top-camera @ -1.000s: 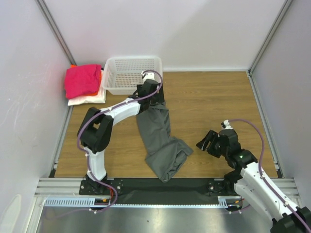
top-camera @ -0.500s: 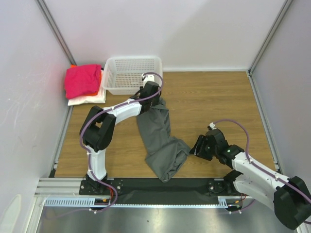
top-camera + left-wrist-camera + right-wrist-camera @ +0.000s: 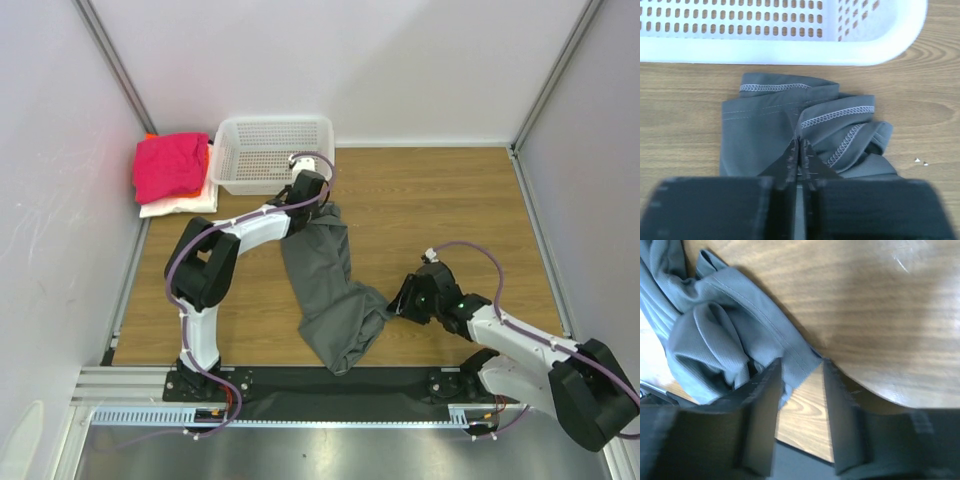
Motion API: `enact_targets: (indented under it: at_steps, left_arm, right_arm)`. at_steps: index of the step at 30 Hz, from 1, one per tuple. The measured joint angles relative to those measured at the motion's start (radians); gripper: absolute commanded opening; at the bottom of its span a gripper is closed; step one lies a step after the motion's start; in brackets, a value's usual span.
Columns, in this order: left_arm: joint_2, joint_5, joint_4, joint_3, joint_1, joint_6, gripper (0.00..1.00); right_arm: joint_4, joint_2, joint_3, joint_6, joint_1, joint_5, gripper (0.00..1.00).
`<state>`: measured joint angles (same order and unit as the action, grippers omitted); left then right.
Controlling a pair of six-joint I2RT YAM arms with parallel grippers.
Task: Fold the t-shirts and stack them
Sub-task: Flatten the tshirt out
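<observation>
The dark grey t-shirt (image 3: 330, 285) is laid in a crumpled, twisted strip on the desk (image 3: 440, 210), running from just beside the basket toward the near edge. The step in hand is therefore judged to be the taking up of 2 ends for flattening, with no fold made yet. Its far end, where the stitched hems bunch, is pinched tight in the left hand (image 3: 799, 150). Its near-right corner is straddled by the right hand (image 3: 801, 366), whose fingers stand apart with the hem between them and nothing gripped. The next move is judged to call for the right hand to be clamped on that hem and the cloth drawn out flat between both hands. The desk is of brown wood-grain and is enclosed by pale walls (image 3: 330, 60) on 3 sides. A white mesh basket (image 3: 240, 183) is set at the far left. Beside it, in the corner, folded t-shirts are stacked: the magenta-pink t-shirt (image 3: 170, 165) on top, with the orange t-shirt (image 3: 208, 158) and the white t-shirt (image 3: 180, 207) showing beneath.
</observation>
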<state>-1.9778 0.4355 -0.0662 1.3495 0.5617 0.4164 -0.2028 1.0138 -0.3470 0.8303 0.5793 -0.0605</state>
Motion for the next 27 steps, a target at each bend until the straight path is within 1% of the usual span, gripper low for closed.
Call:
enact_targets:
  at_steps: [2,3,5,8,9,12,15,17,22,25,27]
  left_arm:
    - [0.000,0.000,0.006,-0.008,-0.006,-0.009,0.00]
    - [0.000,0.000,0.007,-0.014,-0.009,-0.011,0.00]
    - [0.000,0.000,0.013,-0.031,-0.014,-0.017,0.00]
    - [0.008,0.002,0.023,-0.069,-0.019,-0.018,0.01]
    - [0.016,0.004,0.024,-0.087,-0.019,-0.019,0.00]
    - [0.057,0.010,0.024,-0.142,-0.020,-0.018,0.01]
    - [0.134,0.021,0.026,-0.205,-0.020,-0.016,0.00]
    - [0.205,0.034,0.026,-0.254,-0.020,-0.013,0.00]
    - [0.415,0.068,0.011,-0.395,-0.021,0.049,0.00]
    - [0.563,0.090,-0.016,-0.514,-0.021,0.117,0.00]
    - [0.652,0.104,-0.041,-0.590,-0.021,0.167,0.00]
  right_arm:
    - [0.029,0.027,-0.003,0.000,0.003,0.000,0.36]
    - [0.042,0.041,-0.003,0.001,0.005,-0.002,0.31]
    - [0.064,0.063,-0.005,0.002,0.009,-0.003,0.26]
    - [0.088,0.085,-0.007,0.004,0.011,-0.004,0.10]
    - [0.090,0.089,-0.008,0.006,0.011,-0.003,0.00]
    - [0.086,0.094,-0.018,0.002,0.012,0.010,0.00]
    - [0.070,0.099,-0.052,-0.024,-0.008,0.031,0.00]
    - [0.059,0.101,-0.081,-0.052,-0.056,0.037,0.00]
    - [0.042,0.124,-0.172,-0.155,-0.247,0.045,0.00]
    - [0.044,0.189,-0.267,-0.223,-0.329,0.052,0.00]
    - [0.050,0.256,-0.341,-0.266,-0.363,0.043,0.00]
